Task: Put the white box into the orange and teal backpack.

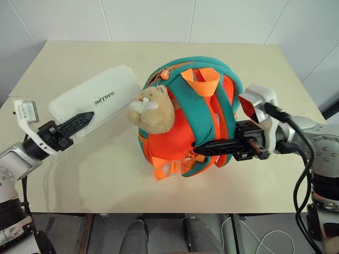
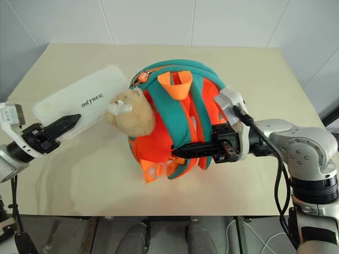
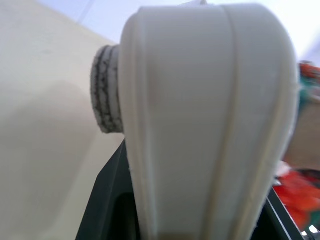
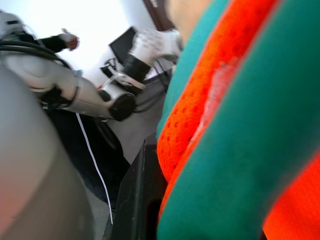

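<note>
Beige table (image 1: 254,69), bare along the far edge and over the near left corner, carrying everything. Near its middle, orange and teal backpack (image 1: 204,114) lifted and tipped up, zip side toward the left, tan plush head (image 1: 153,108) hanging on that flank. Clamped across its lower strap, right gripper (image 1: 204,148), fingers nearly closed on the teal strap (image 4: 235,165) and lying level, pointing left. Toward the left edge, white box (image 1: 95,98) raised off the table, long axis running from near left up toward the backpack's top, far end just beside the plush head. Pinched at its near end, left gripper (image 1: 79,120), partly closed on the box. Judged: box to travel rightward along its own axis into the zip opening; left arm alone placed for it; open room behind, little at the plush head.
</note>
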Motion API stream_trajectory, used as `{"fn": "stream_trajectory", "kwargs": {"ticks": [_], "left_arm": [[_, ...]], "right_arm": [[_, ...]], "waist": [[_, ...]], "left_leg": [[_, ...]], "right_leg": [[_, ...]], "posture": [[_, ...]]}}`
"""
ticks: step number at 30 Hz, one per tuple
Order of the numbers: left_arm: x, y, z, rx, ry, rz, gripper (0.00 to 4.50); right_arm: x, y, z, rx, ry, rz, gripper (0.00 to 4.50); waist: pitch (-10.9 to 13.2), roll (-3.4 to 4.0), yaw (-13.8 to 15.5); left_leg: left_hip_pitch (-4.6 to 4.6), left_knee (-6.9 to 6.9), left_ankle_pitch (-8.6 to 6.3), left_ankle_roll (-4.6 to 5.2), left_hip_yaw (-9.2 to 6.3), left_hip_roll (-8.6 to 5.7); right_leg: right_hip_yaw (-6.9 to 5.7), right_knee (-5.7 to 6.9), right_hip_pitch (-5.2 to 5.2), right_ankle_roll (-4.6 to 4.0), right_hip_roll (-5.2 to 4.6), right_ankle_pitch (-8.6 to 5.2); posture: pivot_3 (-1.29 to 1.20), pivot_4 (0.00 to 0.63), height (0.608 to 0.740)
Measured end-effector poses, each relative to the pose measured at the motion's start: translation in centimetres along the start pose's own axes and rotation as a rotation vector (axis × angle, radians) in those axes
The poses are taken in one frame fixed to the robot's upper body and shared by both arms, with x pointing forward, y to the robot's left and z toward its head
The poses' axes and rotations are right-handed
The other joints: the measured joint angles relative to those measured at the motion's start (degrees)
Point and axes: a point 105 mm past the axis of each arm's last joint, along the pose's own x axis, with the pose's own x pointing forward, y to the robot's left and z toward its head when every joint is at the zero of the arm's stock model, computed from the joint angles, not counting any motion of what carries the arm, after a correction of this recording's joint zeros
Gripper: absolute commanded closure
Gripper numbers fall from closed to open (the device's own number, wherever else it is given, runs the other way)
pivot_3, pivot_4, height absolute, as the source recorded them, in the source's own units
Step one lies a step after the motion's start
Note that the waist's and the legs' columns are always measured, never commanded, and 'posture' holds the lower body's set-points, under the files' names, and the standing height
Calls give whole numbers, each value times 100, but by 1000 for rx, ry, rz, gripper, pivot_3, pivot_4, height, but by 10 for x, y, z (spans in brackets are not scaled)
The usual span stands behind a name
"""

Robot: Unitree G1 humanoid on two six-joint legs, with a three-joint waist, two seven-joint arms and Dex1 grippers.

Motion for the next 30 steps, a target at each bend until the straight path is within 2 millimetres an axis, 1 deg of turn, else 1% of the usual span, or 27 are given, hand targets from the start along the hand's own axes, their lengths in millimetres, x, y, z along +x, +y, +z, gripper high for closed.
{"fn": "stream_trajectory", "kwargs": {"ticks": [4,6,9,11,15,16,18,20,23,26,30], "left_arm": [[-9,-32,24,70,-38,-100,3181],[-17,-52,41,130,-68,-148,3181],[-22,-71,51,186,-52,-185,3181],[-22,-77,48,197,-17,-195,3181],[-21,-76,40,179,28,-190,3181],[-19,-74,35,182,51,-185,3181],[-15,-63,24,203,113,-141,3181],[-14,-55,23,248,128,-116,3181],[-14,-51,25,282,149,-118,3181],[-14,-47,17,314,234,-126,3181],[-11,-46,7,312,332,-156,3181]], "right_arm": [[-3,-8,-3,-7,-6,-31,4341],[-4,-14,-11,22,-4,-49,4341],[-3,-20,-18,44,-9,-64,4341],[-3,-22,-18,40,-11,-71,4341],[-2,-25,-18,38,-24,-78,4341],[-2,-26,-18,37,-25,-78,4341],[0,-26,-18,35,-32,-71,4341],[1,-26,-18,35,-34,-69,4341],[0,-25,-18,35,-34,-69,4341],[-1,-25,-19,36,-32,-73,4341],[-4,-25,-21,45,-24,-83,4341]], "waist": [[3,-6,10],[3,-6,21],[4,-4,24],[4,-4,24],[4,-4,26],[4,-4,28],[4,-4,29],[4,-4,34],[4,-4,36],[5,-3,36],[5,-3,37]], "left_leg": [[0,-2,-4,1,-1,10],[0,-2,-7,2,-1,10],[0,-1,-8,3,1,9],[1,-1,-8,3,1,8],[2,-1,-8,3,1,8],[2,-1,-8,3,1,8],[2,-2,-8,3,2,7],[1,-5,-8,2,2,8],[1,-12,-9,2,3,8],[1,-20,-11,1,4,9],[1,-23,-13,1,3,13]], "right_leg": [[-1,-2,-2,-7,7,-4],[-1,-3,-2,-11,7,-7],[-1,-3,-2,-11,5,-8],[-1,-2,0,-12,5,-8],[-1,-1,0,-14,7,-9],[-1,-2,0,-14,7,-9],[-1,-4,-1,-17,8,-10],[-1,-5,-2,-20,10,-12],[-1,-9,-2,-23,9,-14],[-2,-11,-4,-29,9,-17],[-6,-11,-6,-33,11,-20]], "posture": [[0,150,740],[0,150,740],[0,150,740],[0,150,740],[0,150,740],[0,150,740],[0,150,740],[0,150,740],[0,150,740],[0,150,740],[0,150,740]]}}
